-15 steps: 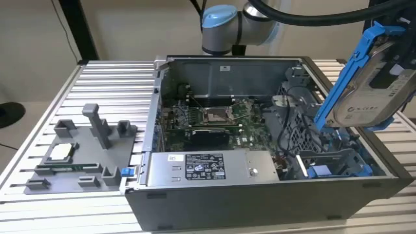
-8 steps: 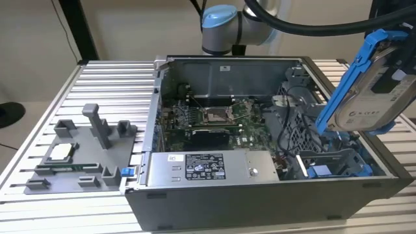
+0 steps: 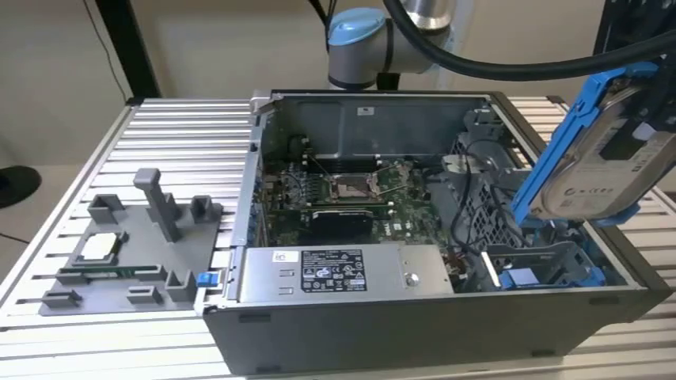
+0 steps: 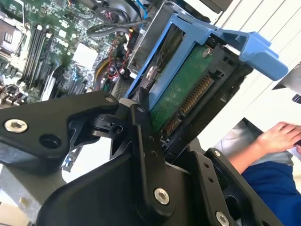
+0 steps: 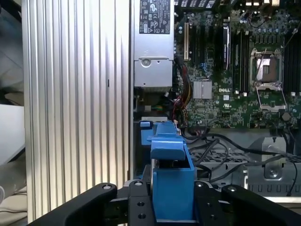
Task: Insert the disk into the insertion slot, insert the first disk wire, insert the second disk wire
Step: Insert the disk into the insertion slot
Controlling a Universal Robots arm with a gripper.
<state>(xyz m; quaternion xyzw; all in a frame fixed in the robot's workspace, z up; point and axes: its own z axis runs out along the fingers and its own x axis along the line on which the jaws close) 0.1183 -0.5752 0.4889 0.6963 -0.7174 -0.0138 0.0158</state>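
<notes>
My gripper [image 4: 175, 126] is shut on the disk [image 3: 613, 170], a silver-grey drive clipped in a blue carrier [image 3: 565, 127]. In the exterior view the disk hangs tilted above the open computer case's right end. Its green underside and connector [image 4: 188, 101] face the second wrist view. In the first wrist view the blue carrier [image 5: 170, 181] sits between my black fingers [image 5: 137, 200]. Below it, the insertion slot [image 3: 533, 265] is a grey metal bay at the case's near right corner, with a blue part inside. Black cables [image 3: 476, 210] run beside the bay; I cannot tell which are the disk wires.
The case [image 3: 423, 332] stands on a ribbed aluminium table [image 3: 180, 134]. Inside are the motherboard [image 3: 349, 190] and a grey power-supply box [image 3: 343, 273]. A grey fixture [image 3: 127, 253] with small parts lies at the exterior view's left. A person's hand [image 4: 277, 136] is beyond the table.
</notes>
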